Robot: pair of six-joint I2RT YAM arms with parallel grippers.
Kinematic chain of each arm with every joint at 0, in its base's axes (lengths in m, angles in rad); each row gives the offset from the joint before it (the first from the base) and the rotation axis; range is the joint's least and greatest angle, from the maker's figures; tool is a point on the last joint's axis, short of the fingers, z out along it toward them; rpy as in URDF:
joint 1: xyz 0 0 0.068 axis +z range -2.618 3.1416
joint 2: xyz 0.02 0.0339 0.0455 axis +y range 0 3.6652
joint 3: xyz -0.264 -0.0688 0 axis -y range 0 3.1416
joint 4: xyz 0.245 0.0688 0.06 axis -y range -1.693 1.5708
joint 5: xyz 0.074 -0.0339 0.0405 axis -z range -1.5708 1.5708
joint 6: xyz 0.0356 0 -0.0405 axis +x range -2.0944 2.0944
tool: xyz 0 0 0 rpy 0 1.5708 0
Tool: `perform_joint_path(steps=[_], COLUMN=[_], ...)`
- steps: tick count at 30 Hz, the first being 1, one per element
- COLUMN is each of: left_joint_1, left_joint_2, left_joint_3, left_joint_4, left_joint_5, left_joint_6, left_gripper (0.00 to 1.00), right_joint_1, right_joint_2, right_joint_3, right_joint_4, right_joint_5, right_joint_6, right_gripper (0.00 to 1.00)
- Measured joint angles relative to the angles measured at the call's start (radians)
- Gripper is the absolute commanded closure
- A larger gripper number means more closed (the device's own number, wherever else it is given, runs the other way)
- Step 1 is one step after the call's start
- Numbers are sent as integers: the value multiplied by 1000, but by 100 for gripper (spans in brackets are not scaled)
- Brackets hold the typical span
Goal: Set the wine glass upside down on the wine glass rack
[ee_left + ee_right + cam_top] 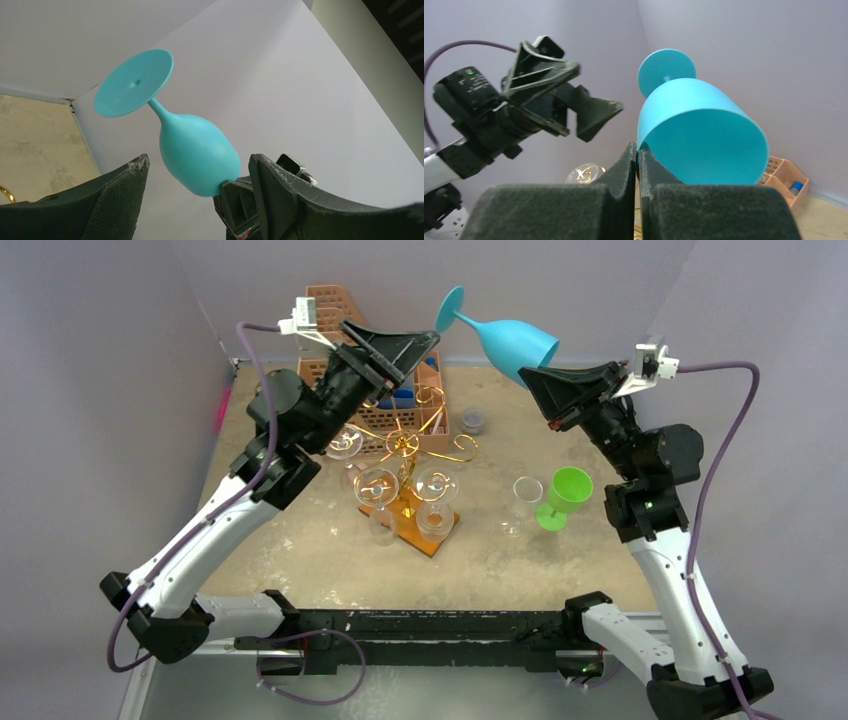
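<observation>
Pinching the wine glass (505, 340) by the rim in the right claw (535, 380), high over the tabletop (300, 550); closing the still open left claw (425, 340). Best tipping it over, threading the stem into a free wine glass rack (410, 445) scroll.

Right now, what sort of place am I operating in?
Probably a robot test cell: plain lavender walls box in a scuffed tabletop, staged with a gold wine glass rack and a green wine glass.
</observation>
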Motion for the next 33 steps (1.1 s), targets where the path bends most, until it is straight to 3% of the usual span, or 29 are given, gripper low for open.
perform_joint_path(steps=[4, 7, 16, 20, 33], left_joint_1=[-8, -26, -63, -66, -68], left_joint_2=[90, 129, 140, 140, 212], left_joint_3=[30, 43, 43, 43, 119], left_joint_4=[55, 73, 207, 226, 208], left_joint_5=[-13, -36, -144, -198, -246], left_joint_6=[-11, -11, 19, 32, 52], left_gripper=[38, 50, 52, 62, 62], right_joint_1=[0, 0, 0, 0, 0], right_joint_2=[37, 46, 48, 61, 86], right_joint_3=[8, 8, 8, 8, 6], right_joint_4=[37, 51, 124, 171, 252], right_joint_5=[-41, -48, -64, -64, -82], right_joint_6=[29, 43, 93, 126, 166], right_gripper=[100, 100, 100, 100, 100])
